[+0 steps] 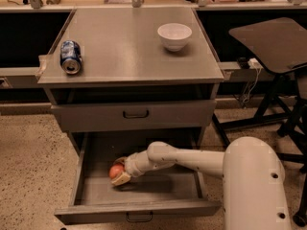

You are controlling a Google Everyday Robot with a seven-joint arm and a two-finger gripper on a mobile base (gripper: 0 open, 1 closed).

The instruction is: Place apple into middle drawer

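the gripper (120,172) clamps the apple (115,171) low inside the open middle drawer (144,190).

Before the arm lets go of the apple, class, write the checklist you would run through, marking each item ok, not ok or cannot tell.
1. Is the middle drawer pulled open: ok.
2. Is the apple inside the drawer's walls: ok, left part.
3. Is the gripper low in the drawer, shut on the apple: ok.
4. Is the apple resting on the drawer floor: cannot tell.
5. Are the can and bowl away from the arm: ok, both on the cabinet top.
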